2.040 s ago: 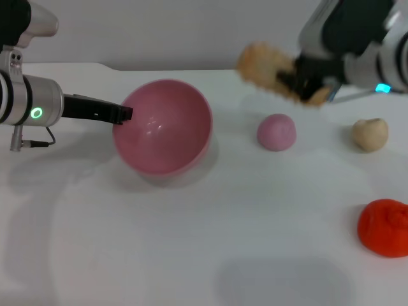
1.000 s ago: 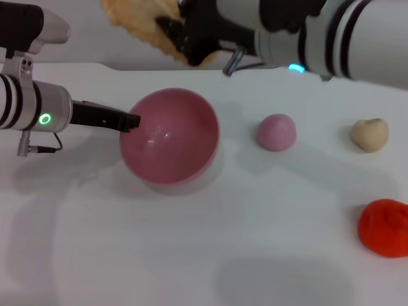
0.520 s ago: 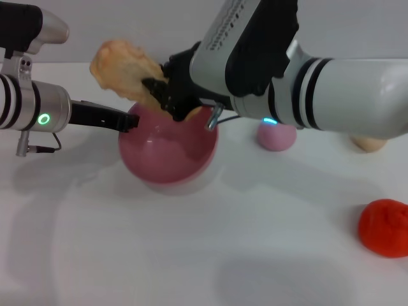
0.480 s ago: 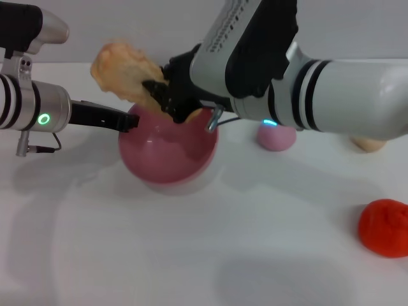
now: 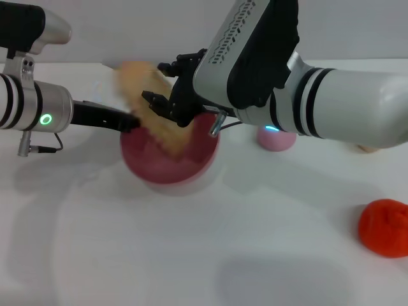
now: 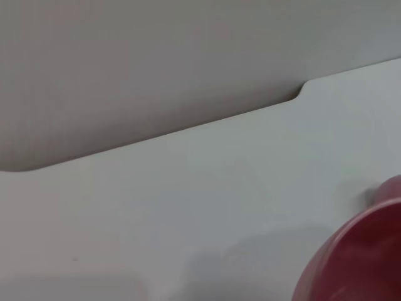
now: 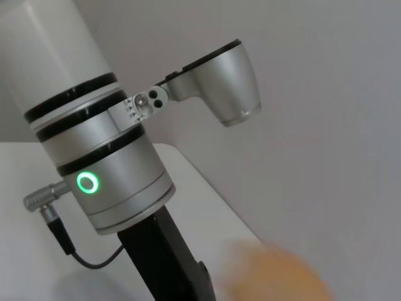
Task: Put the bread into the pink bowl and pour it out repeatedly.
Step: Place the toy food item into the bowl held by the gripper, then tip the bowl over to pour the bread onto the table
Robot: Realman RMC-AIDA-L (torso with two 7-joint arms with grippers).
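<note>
Black fingers of your right tool [image 5: 167, 105] look spread, and the bread [image 5: 151, 105] shows only as a blurred tan streak just beside them, slanting down over the rim into the pink bowl [image 5: 169, 159]; I judge it let go and dropping, though whether a finger touches it I cannot tell. Your left tool [image 5: 121, 121] sits at the bowl's left rim and seems clamped on it, but its tips are partly hidden behind the loaf. From here, watch these risks: the loaf is about as long as the bowl is wide, so it may catch across the rim, tip over the edge and land on the white surface [image 5: 191, 248]. Your right tool hangs close above the bowl's far rim, so lowering it could knock the bowl. If the left grip is shallow, the impact may twist the bowl loose. A small pink ball [image 5: 278, 138] and a red-orange lump [image 5: 383, 227] lie to the right
</note>
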